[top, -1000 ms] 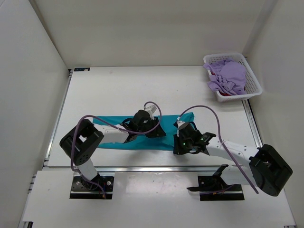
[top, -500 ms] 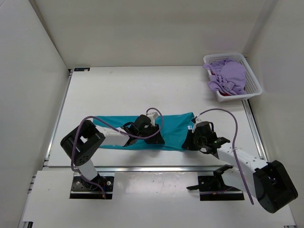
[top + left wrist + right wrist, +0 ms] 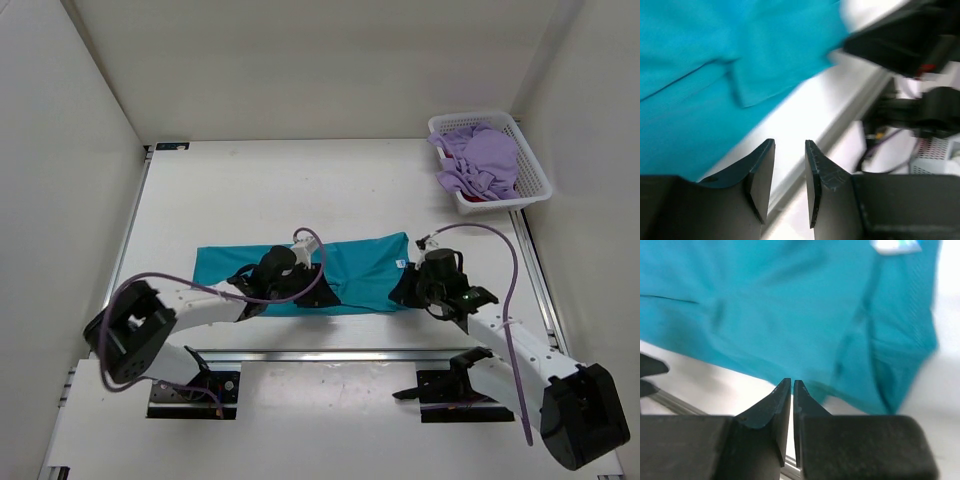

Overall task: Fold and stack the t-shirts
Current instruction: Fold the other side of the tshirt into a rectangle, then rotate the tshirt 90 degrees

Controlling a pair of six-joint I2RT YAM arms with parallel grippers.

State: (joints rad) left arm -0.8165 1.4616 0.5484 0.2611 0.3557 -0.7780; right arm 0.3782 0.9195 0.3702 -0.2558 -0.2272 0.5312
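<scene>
A teal t-shirt [image 3: 360,268] lies spread in a long flat band across the near part of the table, and it fills the upper left of the left wrist view [image 3: 715,60] and the top of the right wrist view [image 3: 790,300]. My left gripper [image 3: 322,298] [image 3: 790,145] sits at the band's near edge, open, with only bare table between its fingers. My right gripper [image 3: 400,294] [image 3: 792,383] is at the shirt's near right corner, shut and holding nothing. A lavender t-shirt [image 3: 482,158] is bunched in the basket, with a bit of dark red t-shirt [image 3: 478,197] showing beneath it.
The white mesh basket [image 3: 541,182] stands at the far right corner of the table. A metal rail [image 3: 330,352] runs along the table's near edge just behind both grippers. White walls close in the left, back and right sides.
The right gripper swept right along the teal shirt, and the shirt lies about as long and flat as before. The left gripper slid left and toward the near edge, its shoulder swinging down.
</scene>
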